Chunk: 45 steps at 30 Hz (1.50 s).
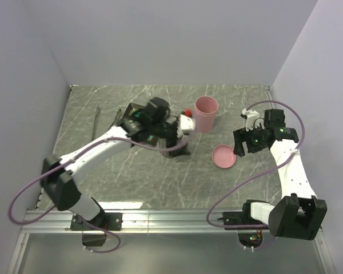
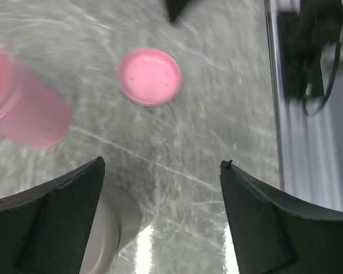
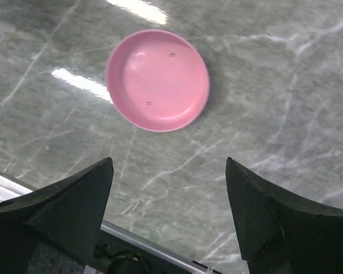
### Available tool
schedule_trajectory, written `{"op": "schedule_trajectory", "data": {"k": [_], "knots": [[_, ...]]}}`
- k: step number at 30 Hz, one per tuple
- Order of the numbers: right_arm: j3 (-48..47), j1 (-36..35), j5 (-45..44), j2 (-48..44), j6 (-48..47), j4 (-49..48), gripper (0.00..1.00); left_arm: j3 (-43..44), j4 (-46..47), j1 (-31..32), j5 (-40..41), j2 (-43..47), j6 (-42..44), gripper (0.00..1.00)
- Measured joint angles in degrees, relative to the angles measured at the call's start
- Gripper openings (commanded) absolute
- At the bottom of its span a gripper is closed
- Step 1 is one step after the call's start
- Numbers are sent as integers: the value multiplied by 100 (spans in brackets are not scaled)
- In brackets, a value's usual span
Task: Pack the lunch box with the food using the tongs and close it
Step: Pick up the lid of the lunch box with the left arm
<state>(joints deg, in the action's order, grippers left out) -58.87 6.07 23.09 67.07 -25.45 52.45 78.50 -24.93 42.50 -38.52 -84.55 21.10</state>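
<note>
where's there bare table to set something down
Bare marble lies between the pink lid and the near rail, and behind the pink cup along the far wall. Crowded from the tongs across to the cup, under the left gripper.

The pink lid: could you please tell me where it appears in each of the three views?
Top external: the pink lid lies right of centre.
Left wrist: upper middle.
Right wrist: upper middle.
Shared landmark: the metal rail along the near edge.
</note>
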Motion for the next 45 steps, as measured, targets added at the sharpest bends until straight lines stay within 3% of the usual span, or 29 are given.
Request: {"op": "schedule_trajectory", "data": {"k": [9,20,26,45], "knots": [[-186,1082,184,79,-17,356,86,358,-337,1281,553,-1930,2474,73],[-468,1851,555,74,-175,796,86,2107,485,1493,1051,-4197,2747,54],[-492,2068,658,48,-321,951,86,2299,529,1502,1078,-4459,2761,49],[-603,2282,909,59,-514,1049,86,2214,127,1735,1034,-4463,2927,49]]}}
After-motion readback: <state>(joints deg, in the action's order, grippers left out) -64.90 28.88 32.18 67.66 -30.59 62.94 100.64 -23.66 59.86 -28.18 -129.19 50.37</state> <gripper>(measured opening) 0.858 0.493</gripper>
